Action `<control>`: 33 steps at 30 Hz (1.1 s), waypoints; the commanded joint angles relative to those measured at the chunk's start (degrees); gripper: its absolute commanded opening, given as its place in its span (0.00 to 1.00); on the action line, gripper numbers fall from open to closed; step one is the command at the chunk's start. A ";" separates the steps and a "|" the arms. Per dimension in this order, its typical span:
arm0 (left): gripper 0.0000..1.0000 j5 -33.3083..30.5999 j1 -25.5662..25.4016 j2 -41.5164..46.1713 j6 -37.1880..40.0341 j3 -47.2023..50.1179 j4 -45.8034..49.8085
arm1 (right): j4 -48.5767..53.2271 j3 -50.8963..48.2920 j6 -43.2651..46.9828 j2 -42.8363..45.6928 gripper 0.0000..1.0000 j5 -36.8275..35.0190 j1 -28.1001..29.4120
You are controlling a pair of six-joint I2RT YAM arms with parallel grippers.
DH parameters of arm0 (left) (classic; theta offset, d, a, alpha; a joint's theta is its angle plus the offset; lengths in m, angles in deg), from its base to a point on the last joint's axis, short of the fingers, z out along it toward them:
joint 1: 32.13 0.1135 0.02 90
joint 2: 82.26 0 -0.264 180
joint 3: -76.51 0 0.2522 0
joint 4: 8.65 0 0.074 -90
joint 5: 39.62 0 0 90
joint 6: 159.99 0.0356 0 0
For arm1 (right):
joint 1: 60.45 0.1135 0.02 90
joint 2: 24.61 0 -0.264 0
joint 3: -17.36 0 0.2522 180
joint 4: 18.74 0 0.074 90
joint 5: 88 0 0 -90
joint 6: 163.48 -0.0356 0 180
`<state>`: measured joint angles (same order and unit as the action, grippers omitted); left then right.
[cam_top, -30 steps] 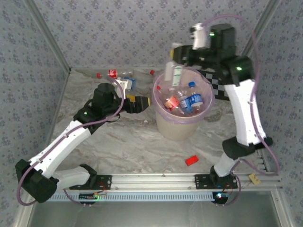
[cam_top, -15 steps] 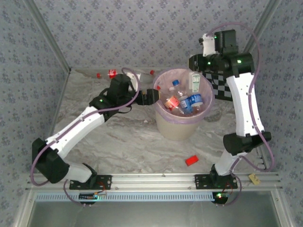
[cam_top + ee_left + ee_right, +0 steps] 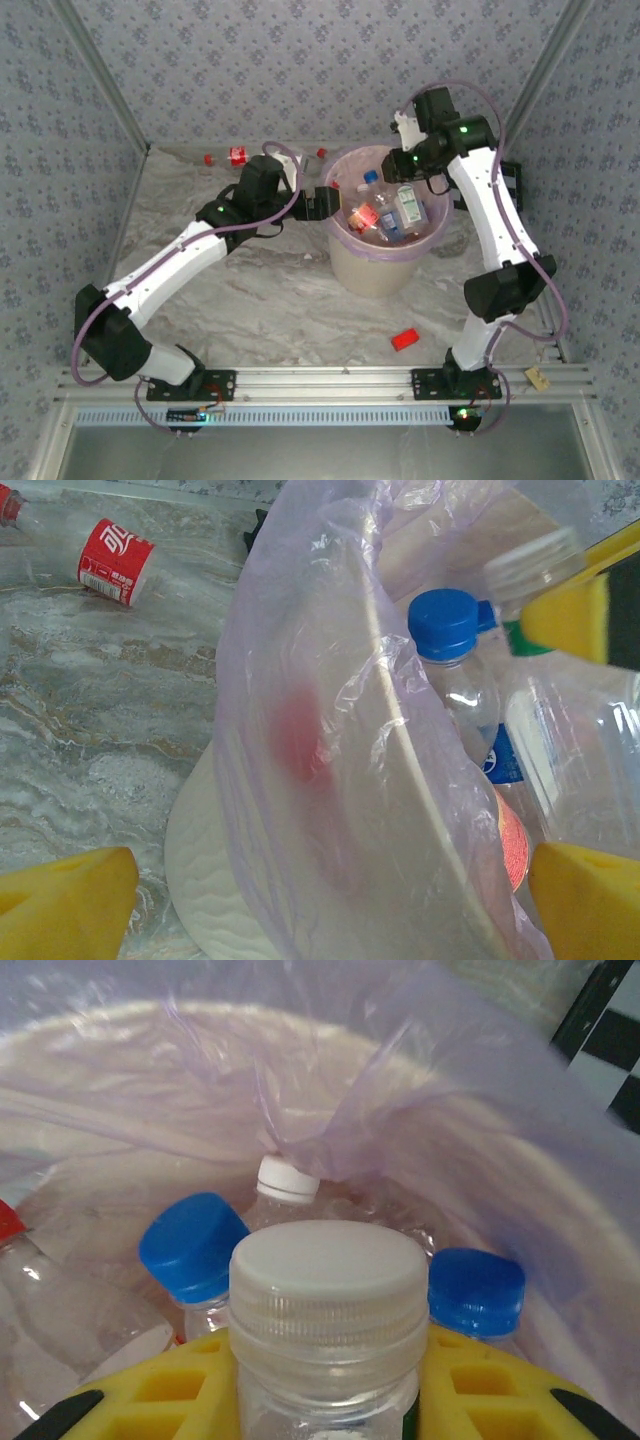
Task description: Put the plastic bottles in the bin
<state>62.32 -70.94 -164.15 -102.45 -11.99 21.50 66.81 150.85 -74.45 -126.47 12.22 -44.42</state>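
Observation:
The cream bin (image 3: 385,265) with its pink-purple bag stands mid-table and holds several plastic bottles (image 3: 372,215). My right gripper (image 3: 405,178) hangs over the bin's mouth, shut on a clear bottle with a white cap (image 3: 328,1275) and a white-green label (image 3: 405,205); its yellow fingers (image 3: 170,1390) flank the neck. Blue-capped bottles (image 3: 192,1242) lie below it against the bag (image 3: 450,1110). My left gripper (image 3: 318,203) is open at the bin's left rim, and the bin wall (image 3: 230,880) stands between its fingertips (image 3: 60,900). A red-labelled bottle (image 3: 237,155) lies at the back left, also visible as the red-labelled bottle (image 3: 115,562).
A small red block (image 3: 405,339) lies near the front, right of centre. Red caps (image 3: 208,158) sit along the back wall. A black-and-white checkerboard (image 3: 512,180) stands behind the right arm. The enclosure walls close in left, right and behind.
The left arm swung right until its gripper reached the bin's rim. The right arm folded down, carrying its bottle from above the rim lower into the bin's mouth.

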 commanded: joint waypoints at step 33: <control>1.00 -0.52 -0.39 -1.68 0.65 -0.54 3.13 | -55.73 -29.26 16.30 17.31 0.10 24.32 -4.87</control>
<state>62.15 -71.16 -164.26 -102.45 -12.10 21.61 15.62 123.20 -61.45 -109.64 31.76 -48.57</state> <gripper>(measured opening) 0.997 0.366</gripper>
